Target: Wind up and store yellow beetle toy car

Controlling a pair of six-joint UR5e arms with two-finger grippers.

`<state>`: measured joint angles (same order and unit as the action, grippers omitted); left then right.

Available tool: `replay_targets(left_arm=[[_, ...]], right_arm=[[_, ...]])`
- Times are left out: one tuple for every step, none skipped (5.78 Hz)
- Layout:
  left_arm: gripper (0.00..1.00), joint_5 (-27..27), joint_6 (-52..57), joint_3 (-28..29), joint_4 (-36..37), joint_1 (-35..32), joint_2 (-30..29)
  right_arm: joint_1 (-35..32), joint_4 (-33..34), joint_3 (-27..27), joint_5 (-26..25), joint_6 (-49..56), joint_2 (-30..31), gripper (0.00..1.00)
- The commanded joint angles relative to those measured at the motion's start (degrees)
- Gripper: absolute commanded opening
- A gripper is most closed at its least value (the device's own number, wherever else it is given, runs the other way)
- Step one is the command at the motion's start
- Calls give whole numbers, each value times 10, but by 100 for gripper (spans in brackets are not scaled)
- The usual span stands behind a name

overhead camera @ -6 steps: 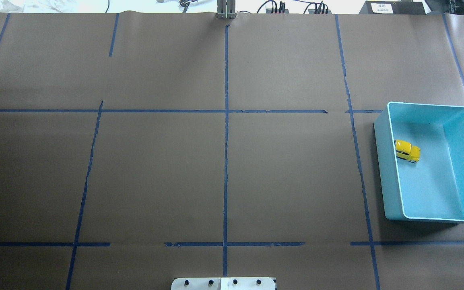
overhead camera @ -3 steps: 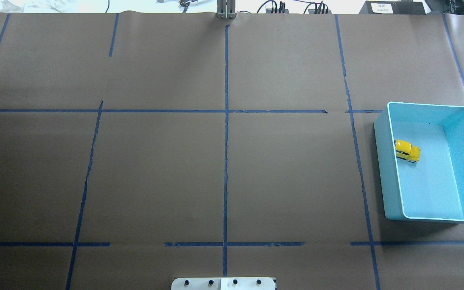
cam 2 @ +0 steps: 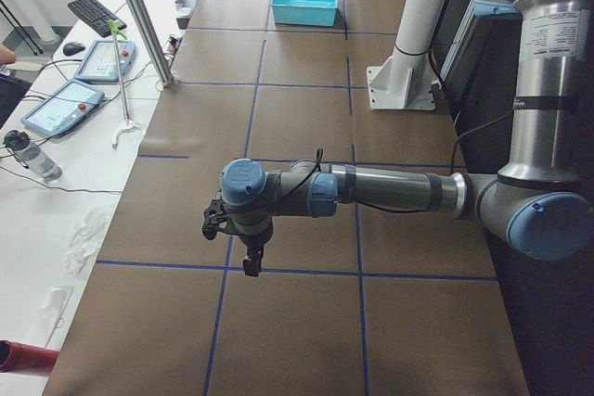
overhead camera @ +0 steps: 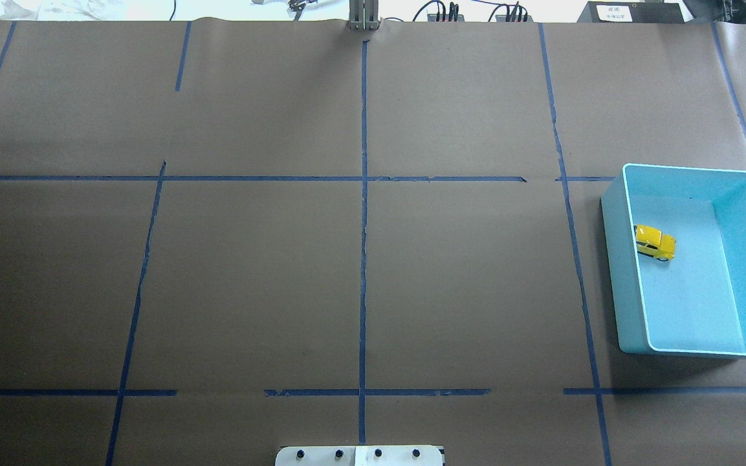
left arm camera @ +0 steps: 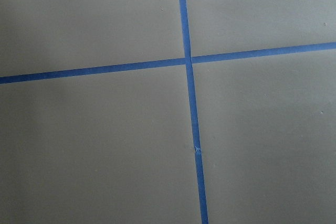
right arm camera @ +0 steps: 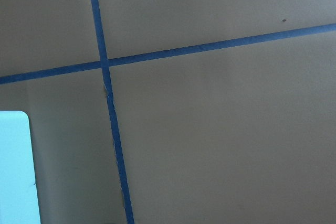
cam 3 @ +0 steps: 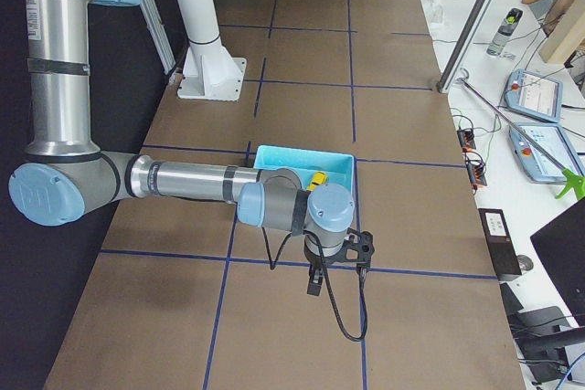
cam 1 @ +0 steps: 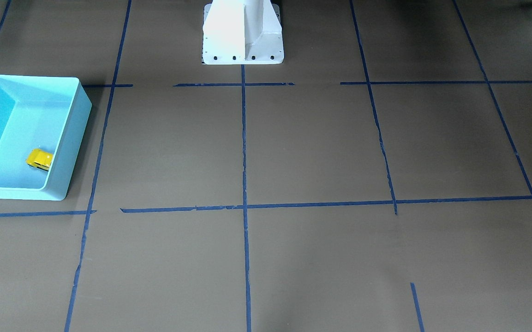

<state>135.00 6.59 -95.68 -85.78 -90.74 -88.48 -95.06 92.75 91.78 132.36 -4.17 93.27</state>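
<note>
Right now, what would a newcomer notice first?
The yellow car, bright inside the light-blue bin at the right edge of the brown table. It sits close to the bin wall nearest the table's middle. Next, the blue tape grid across the table.

One end of the toy car (overhead camera: 657,242) is tucked behind the wall of the bin (overhead camera: 622,272) in the overhead view, and the bin itself runs off the right edge there. The right wrist view only catches one corner of it. The left gripper (cam 2: 251,268) and right gripper (cam 3: 313,287) only show up in the side views, so I can't tell how the jaws stand.
</note>
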Motion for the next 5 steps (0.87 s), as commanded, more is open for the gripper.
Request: replay_targets(left_arm=[[100, 0, 0, -2, 0, 0, 0], [100, 0, 0, -5, 0, 0, 0], [100, 0, 0, -5, 0, 0, 1], [100, 0, 0, -5, 0, 0, 0], [100, 0, 0, -5, 0, 0, 0]], right_arm=[[0, -20, -1, 1, -22, 9, 100], [0, -21, -1, 1, -18, 8, 100], [0, -22, 0, 1, -16, 7, 100], [0, -22, -1, 2, -15, 6, 100], [0, -22, 1, 3, -15, 6, 100]])
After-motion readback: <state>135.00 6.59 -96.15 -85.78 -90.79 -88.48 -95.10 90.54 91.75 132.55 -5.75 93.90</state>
